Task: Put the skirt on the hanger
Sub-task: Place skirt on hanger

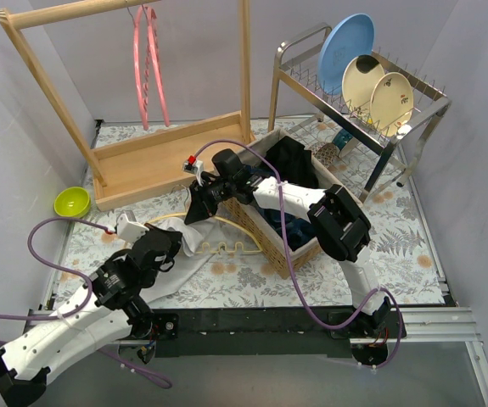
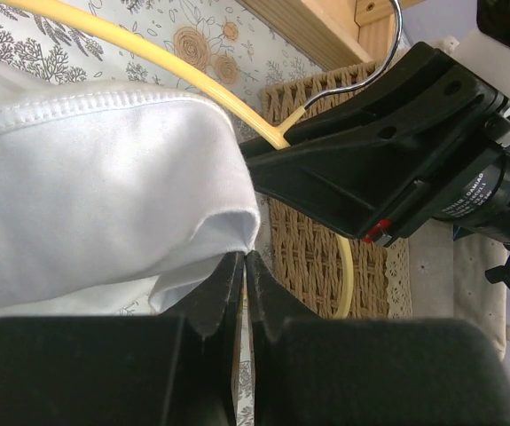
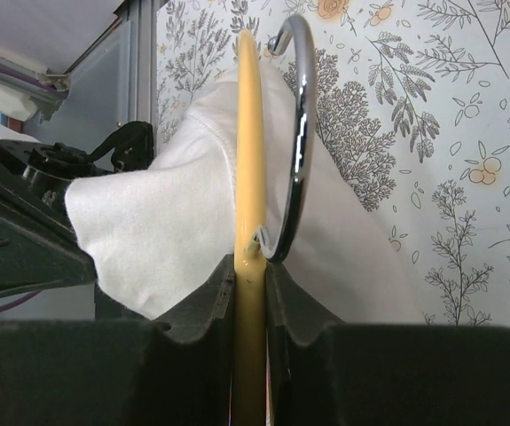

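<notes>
Two grips set | right gripper [image 3: 250, 266] clamps yellow hanger [image 3: 250, 133] neck, steadying it beside wicker basket [image 1: 259, 233] | left gripper [image 2: 244, 266] pinches white skirt [image 2: 86, 195] edge, likely for threading.

Floral tablecloth [image 1: 405, 237] covers the table. Wooden clothes rack [image 1: 142, 165] at back left, two pink hangers [image 1: 148, 68] hung on its top rail. Green bowl [image 1: 72, 202] on the cloth at far left, just beside the rack base. Wicker basket [image 1: 265, 233] mid-table, dark clothes [image 1: 290, 161] piled inside; woven wall also in left wrist view [image 2: 308, 248]. Metal dish rack [image 1: 337, 106] at back right, standing on legs. Blue plate [image 1: 345, 51] upright in it, two cream plates [image 1: 392, 102] upright just beside it. Under the rack: teal cup [image 1: 343, 137] and a small woven object [image 1: 324, 154], too small to identify.
</notes>
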